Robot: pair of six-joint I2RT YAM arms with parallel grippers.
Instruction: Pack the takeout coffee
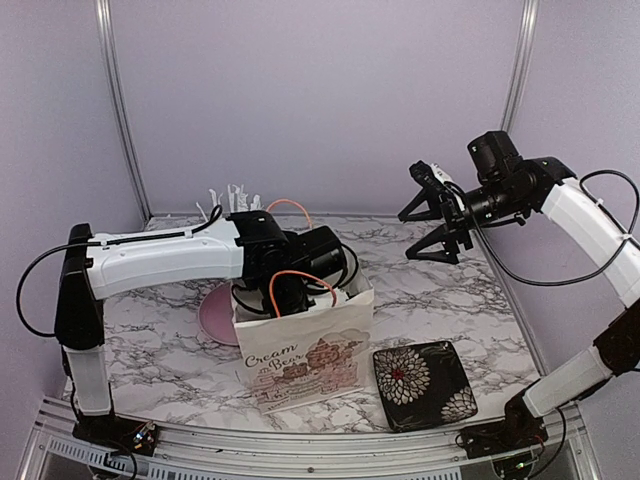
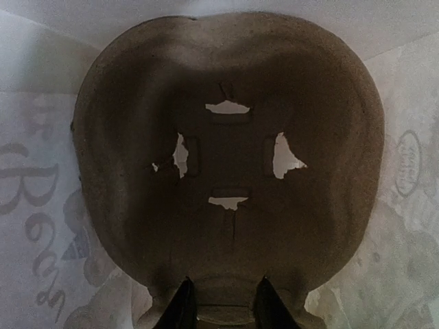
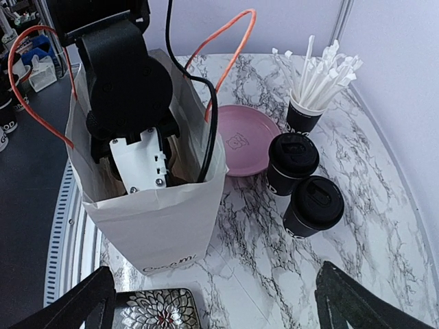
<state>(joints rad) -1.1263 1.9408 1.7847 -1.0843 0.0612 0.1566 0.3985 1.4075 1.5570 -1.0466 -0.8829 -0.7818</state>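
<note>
brown pulp fills your left wrist view: the pulp carrier (image 2: 226, 89) lies down inside the paper bag (image 1: 300, 350). your left tool (image 2: 225, 305) is opening at the carrier's near rim, one finger to each side of it. from above, the left arm reaches down through the bag's mouth. you cannot tell from these views whether the carrier already sits flat on the bag's floor.

your right tool (image 1: 432, 225) hangs high over the right side of the table (image 1: 180, 340), jaws spread wide, holding nothing.

neither coffee is packed. the back coffee cup (image 3: 293, 159) and the front coffee cup (image 3: 314, 203) stand upright on the table with lids on. they are close together, just beside the pink plate (image 3: 240, 144) and outside the bag. the cup of white sticks (image 3: 305, 113) stands behind them and is not part of the order. a black flowered dish (image 1: 420, 385) sits to the right of the bag.

by my reading you are early in the job, with only the carrier going in. what is left is letting go of it fully, clearing the left arm out, then lifting each cup into a carrier well. the open right tool looks better placed to fetch the cups.
</note>
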